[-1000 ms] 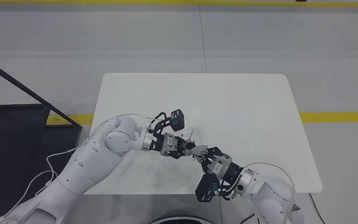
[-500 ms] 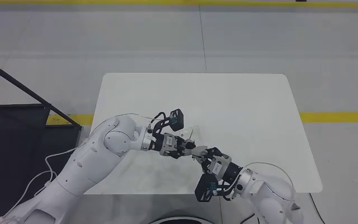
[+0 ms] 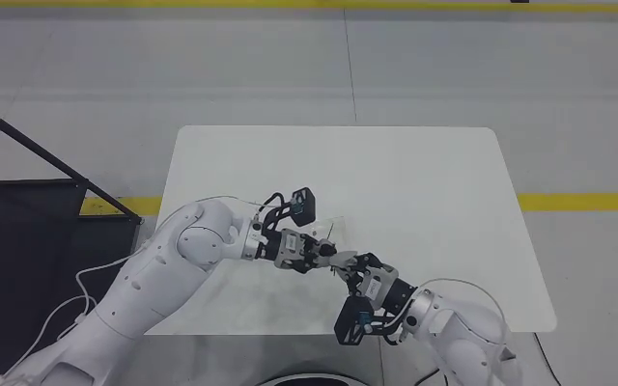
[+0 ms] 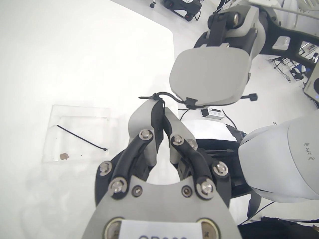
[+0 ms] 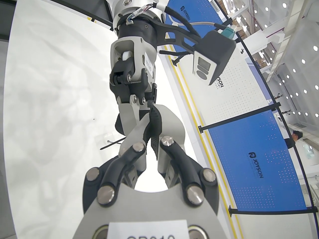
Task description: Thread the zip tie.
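Top view: two grippers meet tip to tip just above the white table [image 3: 435, 183], close to its near edge and about midway along it. The left gripper [image 3: 331, 255] comes in from the table's left side and the right gripper [image 3: 348, 267] from the near right. The left gripper's fingers are pinched together on a thin black zip tie [image 4: 174, 97], gripping it at their very tips. The right gripper's fingers are also pressed together, and the same tie passes through their tips. There are two zip ties in all. The held one hangs in the air between the grippers, with its long axis crosswise to the left gripper's fingers. A short pointed end pokes out past the left fingers. The rest bows slightly toward the right gripper and comes out beyond it, ending in a small blocky head. The second zip tie [image 4: 82, 137] lies flat and straight in one shallow clear tray [image 4: 74, 111] on the table, just beside the left gripper. It runs diagonally across the tray, with its head near one corner. A small brown speck [image 4: 64, 155] sits in the tray near another corner.
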Controlling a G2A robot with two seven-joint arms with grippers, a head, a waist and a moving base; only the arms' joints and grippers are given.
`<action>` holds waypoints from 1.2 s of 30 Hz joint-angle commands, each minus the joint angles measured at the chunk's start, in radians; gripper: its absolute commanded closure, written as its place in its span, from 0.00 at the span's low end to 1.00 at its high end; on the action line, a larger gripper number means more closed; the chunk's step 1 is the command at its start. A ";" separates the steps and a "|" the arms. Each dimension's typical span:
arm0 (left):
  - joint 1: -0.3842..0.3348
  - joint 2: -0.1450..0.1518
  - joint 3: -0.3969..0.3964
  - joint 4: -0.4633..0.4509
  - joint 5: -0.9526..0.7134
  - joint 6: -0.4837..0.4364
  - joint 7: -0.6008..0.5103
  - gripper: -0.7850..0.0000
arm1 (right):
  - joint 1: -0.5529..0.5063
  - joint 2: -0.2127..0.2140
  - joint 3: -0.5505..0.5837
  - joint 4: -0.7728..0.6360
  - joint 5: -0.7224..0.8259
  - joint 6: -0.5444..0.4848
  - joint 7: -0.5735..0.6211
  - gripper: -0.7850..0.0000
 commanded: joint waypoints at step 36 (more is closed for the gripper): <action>0.083 0.003 -0.047 -0.101 0.295 0.049 0.190 1.00 | -0.006 -0.001 0.021 0.002 0.068 0.006 0.054 1.00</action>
